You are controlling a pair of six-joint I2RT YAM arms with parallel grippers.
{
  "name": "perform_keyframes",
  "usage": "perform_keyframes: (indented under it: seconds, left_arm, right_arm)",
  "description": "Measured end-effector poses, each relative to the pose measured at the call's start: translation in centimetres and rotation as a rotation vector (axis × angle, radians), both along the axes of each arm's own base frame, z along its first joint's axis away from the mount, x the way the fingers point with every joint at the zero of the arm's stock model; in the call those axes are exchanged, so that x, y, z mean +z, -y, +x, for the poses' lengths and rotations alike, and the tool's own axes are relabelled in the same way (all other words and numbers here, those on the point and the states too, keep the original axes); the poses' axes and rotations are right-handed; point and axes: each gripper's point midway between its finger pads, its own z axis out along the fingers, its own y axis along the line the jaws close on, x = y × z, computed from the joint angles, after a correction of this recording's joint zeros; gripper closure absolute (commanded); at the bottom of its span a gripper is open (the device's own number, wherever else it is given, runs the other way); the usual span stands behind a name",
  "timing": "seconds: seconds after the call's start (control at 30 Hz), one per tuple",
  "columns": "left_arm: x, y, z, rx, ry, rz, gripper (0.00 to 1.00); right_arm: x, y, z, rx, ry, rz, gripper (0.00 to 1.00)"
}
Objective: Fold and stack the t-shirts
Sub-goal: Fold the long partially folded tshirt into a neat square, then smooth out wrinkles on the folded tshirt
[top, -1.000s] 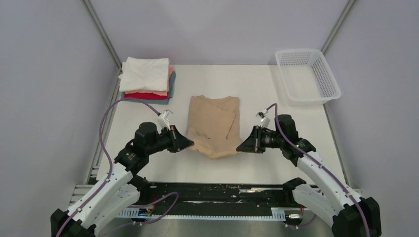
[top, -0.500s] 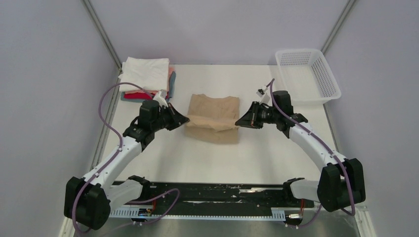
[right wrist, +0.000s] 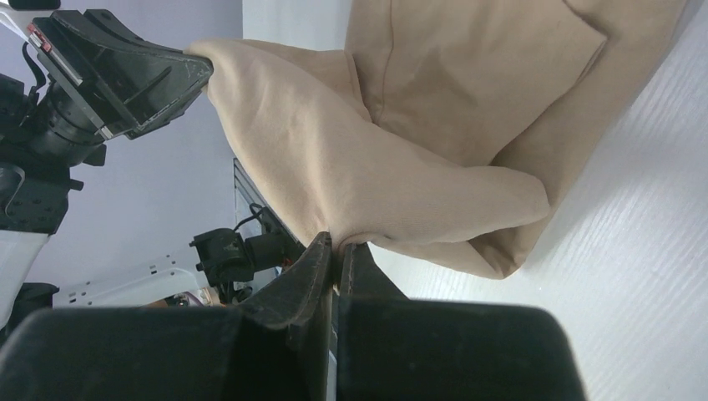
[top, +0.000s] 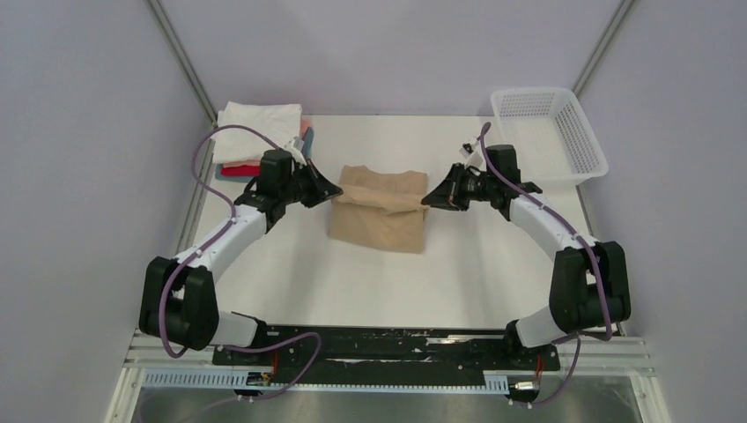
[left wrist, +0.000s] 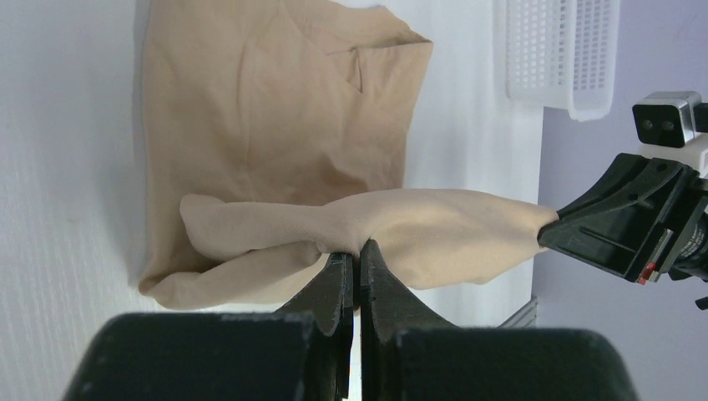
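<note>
Both left tool [top: 337,190] and right tool [top: 427,199] clamp tan t-shirt [top: 379,225] edge above table [top: 493,264].

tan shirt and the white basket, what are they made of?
tan shirt: soft matte cloth, probably cotton knit; it sags and creases where lifted.
basket: white plastic, apparently rigid; moulded mesh walls, slight sheen.

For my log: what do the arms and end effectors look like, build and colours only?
The left arm and right arm have white link shells and black joints, each trailed by a purple cable. The left end effector and right end effector are black, with tapered wedge-shaped fingers.
</note>
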Motion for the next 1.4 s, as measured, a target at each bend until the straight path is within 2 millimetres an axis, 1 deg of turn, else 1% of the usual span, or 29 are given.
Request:
perform_keyframes:
  seconds: [0.13,0.27,0.43,0.53,0.6,0.63,0.67,0.7,0.73,0.77,0.8,0.83,0.87,0.93,0.97,1.0,1.07,1.1,1.17,1.27,1.3,1.37,1.4]
  left_arm:
    - [-0.5,0.1,2.3,0.011,-0.012,0.006,1.00]
    - [-1.2,0.5,4.4,0.012,-0.026,0.009,1.00]
    - [-3.0,1.0,7.3,0.013,-0.057,0.025,1.00]
    - [-4.2,1.0,8.6,0.018,-0.078,0.033,1.00]
    - [-4.9,1.0,9.2,0.020,-0.090,0.036,1.00]
    - [-5.2,1.0,9.6,0.021,-0.096,0.037,1.00]
    - [-5.5,1.0,10.0,0.020,-0.100,0.038,0.88]
    - [-5.7,1.1,10.4,0.018,-0.103,0.038,0.67]
    - [-5.9,1.2,10.8,0.015,-0.103,0.039,0.54]
    - [-6.1,1.3,11.3,0.013,-0.101,0.042,0.20]
    - [-6.2,1.3,11.7,0.011,-0.097,0.048,0.10]
    - [-6.2,1.3,12.1,0.006,-0.089,0.058,0.03]
    - [-6.1,1.2,12.6,0.013,-0.087,0.060,0.01]
    - [-5.3,1.0,13.5,0.018,-0.071,0.079,0.00]
    - [-4.7,0.8,13.9,0.023,-0.058,0.087,0.00]
    - [-3.9,0.7,14.4,0.028,-0.039,0.096,0.00]
    - [-2.2,0.6,15.0,0.028,0.010,0.099,0.00]
    - [-1.6,0.6,14.8,0.024,0.021,0.101,0.00]
    - [-0.8,0.7,14.0,0.011,0.045,0.104,0.00]
    - [-0.4,1.3,11.7,-0.030,0.054,0.104,0.00]
    - [-0.4,1.8,11.0,-0.054,0.052,0.098,0.00]
    - [-0.8,3.1,9.9,-0.108,0.046,0.082,0.00]
    - [-1.1,3.7,9.5,-0.134,0.038,0.072,0.00]
  right_arm:
    - [-0.5,0.2,2.1,-0.008,-0.012,0.007,1.00]
    - [-1.5,0.4,4.0,-0.021,-0.026,0.008,1.00]
    - [-3.3,0.7,6.5,-0.036,-0.055,0.003,1.00]
    - [-4.8,0.8,8.5,-0.046,-0.071,-0.002,1.00]
    - [-5.8,0.8,9.4,-0.053,-0.082,-0.007,1.00]
    - [-6.2,0.9,9.8,-0.057,-0.088,-0.010,0.97]
    - [-6.5,0.9,10.2,-0.061,-0.091,-0.014,0.85]
    - [-6.9,1.0,10.6,-0.067,-0.094,-0.019,0.74]
    - [-7.2,1.1,10.9,-0.075,-0.100,-0.023,0.68]
    - [-7.4,1.3,11.5,-0.082,-0.096,-0.031,0.57]
    - [-7.6,1.5,12.2,-0.092,-0.089,-0.037,0.47]
    - [-7.5,1.7,13.2,-0.105,-0.074,-0.042,0.39]
    - [-7.3,2.1,14.4,-0.115,-0.056,-0.049,0.30]
    - [-6.5,2.8,16.3,-0.140,-0.010,-0.063,0.20]
    - [-5.9,3.1,17.2,-0.149,0.022,-0.073,0.09]
    - [-5.1,3.3,17.6,-0.156,0.056,-0.083,0.01]
    - [-3.8,3.9,17.6,-0.174,0.102,-0.106,0.00]
    - [-3.3,3.9,17.0,-0.176,0.116,-0.115,0.00]
    - [-2.4,3.4,14.8,-0.159,0.137,-0.126,0.00]
    - [-1.7,1.2,11.0,-0.090,0.157,-0.120,0.00]
    - [-1.7,0.0,9.8,-0.055,0.163,-0.113,0.00]
    - [-2.3,-2.3,8.2,0.009,0.162,-0.100,0.00]
    - [-2.7,-3.1,7.8,0.032,0.157,-0.097,0.00]
